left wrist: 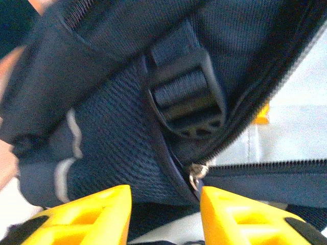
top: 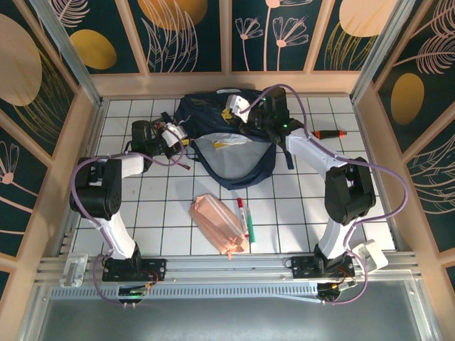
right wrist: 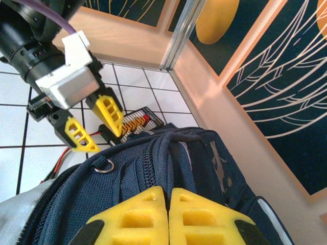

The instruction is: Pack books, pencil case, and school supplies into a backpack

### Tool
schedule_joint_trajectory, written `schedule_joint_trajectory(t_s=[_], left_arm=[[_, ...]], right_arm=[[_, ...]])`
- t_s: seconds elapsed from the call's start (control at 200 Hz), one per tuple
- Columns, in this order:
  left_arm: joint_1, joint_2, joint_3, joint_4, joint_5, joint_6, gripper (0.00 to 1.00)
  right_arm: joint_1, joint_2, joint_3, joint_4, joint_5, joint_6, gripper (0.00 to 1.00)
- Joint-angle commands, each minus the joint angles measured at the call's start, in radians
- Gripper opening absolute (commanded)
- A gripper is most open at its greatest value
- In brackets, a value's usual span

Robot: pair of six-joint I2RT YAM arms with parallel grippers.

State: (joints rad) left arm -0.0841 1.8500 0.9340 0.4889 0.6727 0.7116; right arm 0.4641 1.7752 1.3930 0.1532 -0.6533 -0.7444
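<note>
Top external view: backpack [top: 245, 169] at 12 o'clock on the worktop [top: 160, 213], long axis 12–6, grey-lined mouth gaping toward 6. Pencil case [top: 219, 225] at 6 o'clock, long axis 11–5; marker pen [top: 244, 217] just beside it at 3, red cap toward 12. Left end effector [top: 179, 139], arm bent in from 9, fingers spread at the zipper edge. Right end effector [right wrist: 168, 196], arm reaching from 3, fingers pressed together on the backpack's top. Open tiles lie between mouth and pencil case.
</note>
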Motion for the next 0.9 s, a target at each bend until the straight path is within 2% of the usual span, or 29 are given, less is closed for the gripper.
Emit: schedule_joint_trajectory(t_s=[0.0, 0.1, 0.2, 0.34, 0.51, 0.58, 0.751, 0.796, 0.896], left_arm=[[-0.003, 0.043, 0.032, -0.115, 0.054, 0.061, 0.41], [-0.016, 0.054, 0.033, -0.169, 0.074, 0.102, 0.4], [-0.022, 0.042, 0.004, -0.096, 0.068, 0.068, 0.37], [-0.029, 0.064, 0.032, -0.147, 0.046, 0.063, 0.34], [-0.04, 0.114, 0.15, -0.236, 0.021, 0.06, 0.33], [-0.042, 0.121, 0.157, -0.226, 0.045, 0.066, 0.33], [-0.058, 0.141, 0.194, -0.282, 0.027, 0.084, 0.32], [-0.064, 0.143, 0.2, -0.304, 0.021, 0.105, 0.29], [-0.071, 0.143, 0.2, -0.326, 0.02, 0.134, 0.14]], right_arm=[[-0.014, -0.089, 0.034, 0.044, 0.003, -0.019, 0.0], [-0.014, -0.094, 0.029, 0.038, 0.007, -0.027, 0.0], [-0.018, -0.094, 0.026, 0.046, 0.007, -0.027, 0.0], [-0.021, -0.089, 0.027, 0.063, 0.0, -0.014, 0.0], [-0.019, -0.087, 0.036, 0.064, -0.002, -0.013, 0.0], [-0.018, -0.09, 0.036, 0.06, -0.002, -0.014, 0.0], [-0.012, -0.095, 0.032, 0.047, 0.006, -0.028, 0.0], [-0.01, -0.095, 0.032, 0.045, 0.007, -0.032, 0.0], [-0.011, -0.093, 0.033, 0.043, 0.009, -0.033, 0.0]])
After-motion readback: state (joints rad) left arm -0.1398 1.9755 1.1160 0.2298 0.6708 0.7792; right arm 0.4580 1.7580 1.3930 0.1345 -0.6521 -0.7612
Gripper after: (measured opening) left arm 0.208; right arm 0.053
